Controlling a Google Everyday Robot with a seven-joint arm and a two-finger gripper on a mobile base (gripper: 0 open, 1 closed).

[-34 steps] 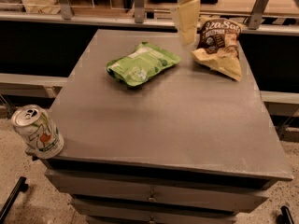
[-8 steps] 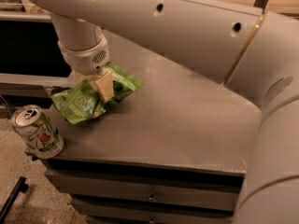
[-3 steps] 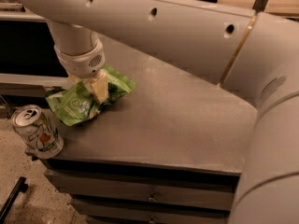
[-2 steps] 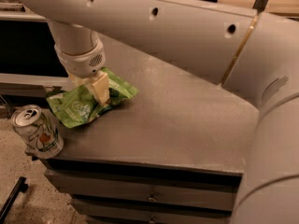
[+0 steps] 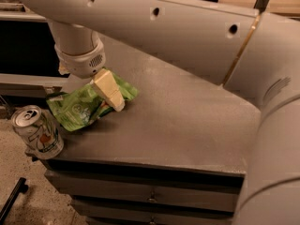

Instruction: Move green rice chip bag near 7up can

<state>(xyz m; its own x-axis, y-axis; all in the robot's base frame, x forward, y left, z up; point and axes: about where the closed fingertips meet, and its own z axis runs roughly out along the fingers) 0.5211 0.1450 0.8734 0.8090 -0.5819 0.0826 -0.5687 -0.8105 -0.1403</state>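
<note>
The green rice chip bag [image 5: 75, 109] lies flat on the grey table [image 5: 178, 121] near its front left corner. The 7up can [image 5: 38, 131] stands upright just left of and in front of the bag, at the table's corner, a small gap from the bag's edge. My gripper [image 5: 96, 95] hangs from the white wrist directly over the bag. One cream finger [image 5: 108, 89] rests on the bag's right part and the other is mostly hidden behind the wrist. The jaws stand spread, and the bag lies loose on the table.
My big white arm [image 5: 187, 32] spans the top and right of the view and hides the back of the table. Drawers [image 5: 150, 198] sit under the table top. A speckled floor [image 5: 28, 196] lies at the lower left.
Since 11 s ago the bag has gone from the table's back middle to the front left beside the can. In the last second the visible finger swung right while wrist and bag stayed put.
</note>
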